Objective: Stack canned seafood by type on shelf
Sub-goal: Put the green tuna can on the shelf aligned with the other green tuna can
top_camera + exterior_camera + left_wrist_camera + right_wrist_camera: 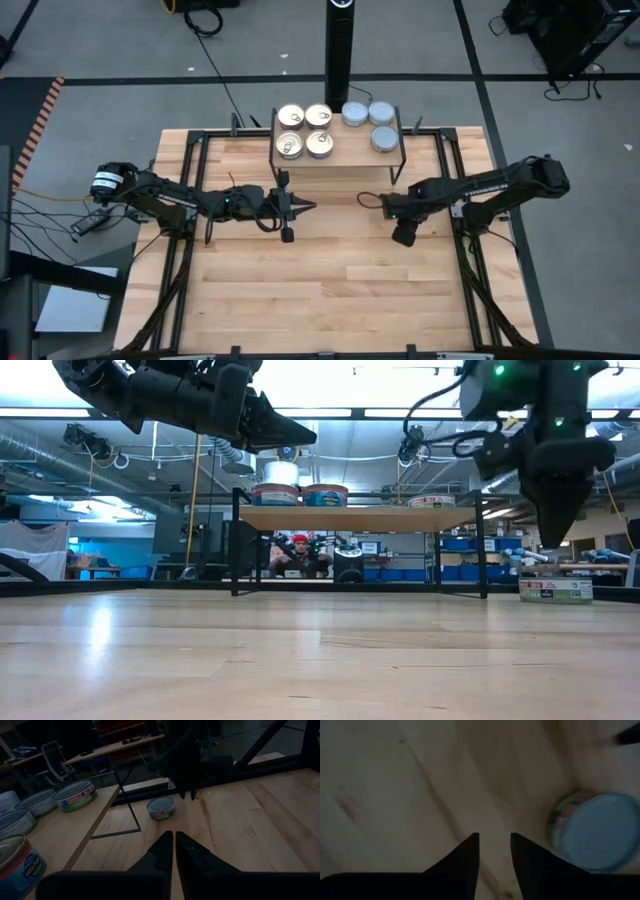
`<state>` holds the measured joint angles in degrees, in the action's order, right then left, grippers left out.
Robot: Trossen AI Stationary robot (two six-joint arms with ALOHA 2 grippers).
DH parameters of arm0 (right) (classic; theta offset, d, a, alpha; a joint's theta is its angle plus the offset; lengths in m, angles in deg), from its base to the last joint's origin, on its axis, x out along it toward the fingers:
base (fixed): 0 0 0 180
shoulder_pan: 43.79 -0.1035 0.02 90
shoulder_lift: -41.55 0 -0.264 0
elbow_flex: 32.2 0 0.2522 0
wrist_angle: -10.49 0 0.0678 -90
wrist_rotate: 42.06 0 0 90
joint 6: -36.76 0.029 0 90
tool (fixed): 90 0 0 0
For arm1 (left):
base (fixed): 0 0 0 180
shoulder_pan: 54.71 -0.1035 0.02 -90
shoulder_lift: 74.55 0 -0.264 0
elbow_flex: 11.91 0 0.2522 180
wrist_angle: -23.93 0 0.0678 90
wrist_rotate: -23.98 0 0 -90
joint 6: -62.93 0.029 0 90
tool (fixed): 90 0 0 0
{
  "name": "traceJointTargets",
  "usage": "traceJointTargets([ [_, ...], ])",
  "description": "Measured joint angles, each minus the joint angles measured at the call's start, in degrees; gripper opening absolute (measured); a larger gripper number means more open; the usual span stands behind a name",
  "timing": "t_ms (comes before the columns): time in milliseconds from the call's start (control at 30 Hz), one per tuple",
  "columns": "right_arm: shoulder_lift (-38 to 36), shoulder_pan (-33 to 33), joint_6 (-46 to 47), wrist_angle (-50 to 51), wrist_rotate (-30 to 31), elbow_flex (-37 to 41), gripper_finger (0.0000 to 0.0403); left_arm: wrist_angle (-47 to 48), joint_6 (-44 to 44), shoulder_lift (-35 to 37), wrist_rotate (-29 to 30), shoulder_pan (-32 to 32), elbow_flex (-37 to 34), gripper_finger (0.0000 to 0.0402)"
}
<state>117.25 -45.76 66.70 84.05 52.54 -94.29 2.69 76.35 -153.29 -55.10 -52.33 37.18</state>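
The shelf (338, 158) stands at the table's far middle. On its board sit several gold-lidded tins (304, 131) at the left and three blue-grey-lidded tins (372, 121) at the right. One more blue-grey-lidded tin (597, 837) rests flat on the table near the shelf's right leg, also seen from the left wrist (161, 808). My right gripper (494, 851) hangs above the table beside that tin, pointing down, open, with nothing between its fingers. My left gripper (174, 845) is shut and empty, held level in front of the shelf (308, 207).
A black pole (338, 45) rises behind the shelf. Black frame rails (195, 180) run along the table's left and right sides. Bare wood (330, 290) stretches from the grippers to the near edge. A person sits in the room beyond the table (299, 555).
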Motion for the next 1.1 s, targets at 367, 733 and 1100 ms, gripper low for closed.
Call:
traceJointTargets([
  [367,0.0,3.1,1.7,5.3,13.5,-0.5,0.0204,0.1,-0.1,0.0,0.0,0.0,0.0,0.0025],
  [733,0.0,8.9,-4.4,0.2,11.8,6.6,0.0016,0.1,-0.1,0.0,0.0,0.0,0.0,0.0025],
  [1100,0.0,9.0,-2.6,-3.9,12.0,9.2,0.0011,0.1,-0.2,0.0,0.0,0.0,0.0,0.0025],
])
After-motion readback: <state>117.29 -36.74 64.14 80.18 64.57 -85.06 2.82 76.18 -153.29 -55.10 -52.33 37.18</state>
